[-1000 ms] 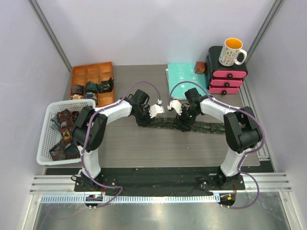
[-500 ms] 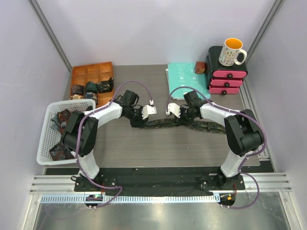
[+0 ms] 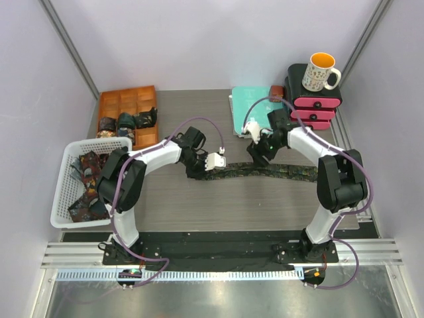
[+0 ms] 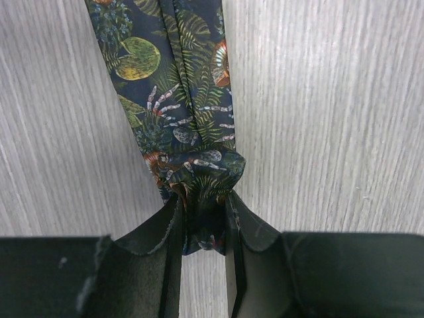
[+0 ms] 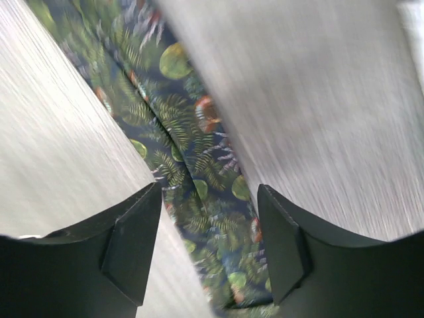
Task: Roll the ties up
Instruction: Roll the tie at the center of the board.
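One white plastic mesh basket (image 3: pixel 93 142): loose patterned ties (image 3: pixel 89 179), unrolled. One orange compartment tray (image 3: pixel 126 93): several rolled ties (image 3: pixel 126 121). Your left claw (image 4: pixel 202 205): clamped on the bunched end of the dark fern-print necktie (image 3: pixel 265 171), which runs rightward along the grey wood-grain surface (image 3: pixel 199 199). Your right claw (image 5: pixel 209 218): jaws apart above the strip, holding nothing.

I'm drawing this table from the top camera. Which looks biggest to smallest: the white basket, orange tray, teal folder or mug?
1. white basket
2. orange tray
3. teal folder, partly covered, so only its visible part counts
4. mug, smallest even though it sits higher, nearer the camera
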You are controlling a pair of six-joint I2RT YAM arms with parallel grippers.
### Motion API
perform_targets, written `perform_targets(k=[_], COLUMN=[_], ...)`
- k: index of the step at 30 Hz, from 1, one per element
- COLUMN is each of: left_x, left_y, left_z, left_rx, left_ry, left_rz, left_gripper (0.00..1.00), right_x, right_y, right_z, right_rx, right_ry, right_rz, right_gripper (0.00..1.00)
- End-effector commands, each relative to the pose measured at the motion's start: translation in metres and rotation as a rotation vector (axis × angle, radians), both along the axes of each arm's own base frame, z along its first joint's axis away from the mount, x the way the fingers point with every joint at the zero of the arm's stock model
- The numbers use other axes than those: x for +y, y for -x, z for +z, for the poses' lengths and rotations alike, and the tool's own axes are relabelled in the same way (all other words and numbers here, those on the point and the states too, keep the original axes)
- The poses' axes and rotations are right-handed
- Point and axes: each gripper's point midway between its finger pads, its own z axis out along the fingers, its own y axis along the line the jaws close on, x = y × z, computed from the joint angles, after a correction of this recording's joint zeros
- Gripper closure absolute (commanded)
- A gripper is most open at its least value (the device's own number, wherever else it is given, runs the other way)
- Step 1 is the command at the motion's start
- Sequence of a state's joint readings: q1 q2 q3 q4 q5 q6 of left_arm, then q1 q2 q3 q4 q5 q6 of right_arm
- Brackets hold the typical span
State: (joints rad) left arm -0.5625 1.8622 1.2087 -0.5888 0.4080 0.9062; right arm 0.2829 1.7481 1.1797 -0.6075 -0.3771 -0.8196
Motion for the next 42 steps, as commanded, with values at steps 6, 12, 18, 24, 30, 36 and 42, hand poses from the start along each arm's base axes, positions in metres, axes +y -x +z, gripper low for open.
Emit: perform_targets(k=[6, 12, 18, 24, 30, 36, 42], left_x=[0.017, 0.013, 0.013, 0.013, 0.014, 0.014, 0.015], left_y=[-0.001, 0.003, 0.002, 0.003, 0.003, 0.003, 0.000], left_z=[-0.015, -0.014, -0.016, -0.015, -0.016, -0.017, -0.013], left_rx=[0.016, 0.038, 0.039, 0.038, 0.036, 0.043, 0.044], left_ry=[-0.115, -0.090, -0.094, -0.093, -0.086, -0.085, -0.073], left_rz=[0.010, 0.025, 0.027, 0.027, 0.030, 0.036, 0.045], left_gripper=[0.85, 0.84, 0.82, 0.81, 0.80, 0.80, 0.71], right_x=[0.082, 0.135, 0.183, 0.198, 0.210, 0.216, 0.215], right_y=[0.017, 0.005, 0.006, 0.009, 0.017, 0.018, 0.018], right_z=[0.057, 0.052, 0.044, 0.024, 0.010, -0.001, -0.006], right_rx=[0.627, 0.738, 0.746, 0.745, 0.756, 0.756, 0.741], right_ry=[-0.601, -0.804, -0.837, -0.791, -0.764, -0.746, -0.723], right_rz=[-0.539, -0.731, -0.733, -0.747, -0.732, -0.716, -0.709], right_gripper=[0.58, 0.59, 0.57, 0.55, 0.55, 0.63, 0.99])
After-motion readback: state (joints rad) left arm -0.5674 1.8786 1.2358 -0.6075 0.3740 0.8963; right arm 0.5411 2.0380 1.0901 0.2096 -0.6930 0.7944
